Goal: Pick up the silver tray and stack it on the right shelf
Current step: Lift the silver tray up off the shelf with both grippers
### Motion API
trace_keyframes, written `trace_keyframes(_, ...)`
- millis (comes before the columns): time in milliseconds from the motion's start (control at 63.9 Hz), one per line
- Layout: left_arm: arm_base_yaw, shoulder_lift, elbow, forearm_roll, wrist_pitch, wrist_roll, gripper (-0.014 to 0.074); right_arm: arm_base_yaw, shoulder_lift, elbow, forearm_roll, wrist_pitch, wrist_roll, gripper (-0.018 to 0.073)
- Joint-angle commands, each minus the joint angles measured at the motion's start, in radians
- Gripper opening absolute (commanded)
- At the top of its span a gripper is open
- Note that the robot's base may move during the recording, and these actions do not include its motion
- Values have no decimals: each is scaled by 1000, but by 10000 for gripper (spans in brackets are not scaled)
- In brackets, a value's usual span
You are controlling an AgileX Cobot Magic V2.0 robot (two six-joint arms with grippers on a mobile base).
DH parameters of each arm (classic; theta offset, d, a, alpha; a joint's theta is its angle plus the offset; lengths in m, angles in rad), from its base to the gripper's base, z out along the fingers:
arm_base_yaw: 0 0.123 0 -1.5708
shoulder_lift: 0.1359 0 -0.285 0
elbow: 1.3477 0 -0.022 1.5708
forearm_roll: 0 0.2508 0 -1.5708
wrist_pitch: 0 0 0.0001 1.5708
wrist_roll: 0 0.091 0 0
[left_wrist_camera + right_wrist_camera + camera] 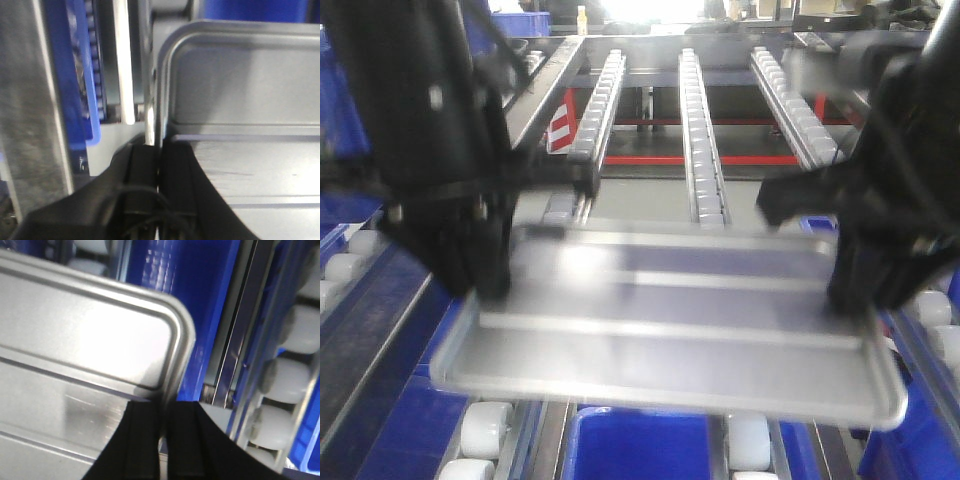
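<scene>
Over blue bins [640, 445], the silver tray [670, 310] gleams, twin-ridged.

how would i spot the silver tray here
Look at the roller rack with white roller rails ahead. Just before it, above the blue bins, the silver tray hangs between the left gripper and right gripper. It is the only shiny pan, with two raised lengthwise ridges.
</scene>
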Motion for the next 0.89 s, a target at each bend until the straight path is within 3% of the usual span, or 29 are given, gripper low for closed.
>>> trace_keyframes(0, -12, -86, -78, 37, 3, 1, -93, 1, -92, -50, -42, 23, -36, 57)
trace_keyframes(438, -117, -180, -231, 136, 151, 1, -93, 1, -173, -320, -62, 205, -36, 57)
trace_keyframes(877, -143, -180, -282, 192, 174, -24, -93, 1, -173, -342, -62, 202, -36, 57)
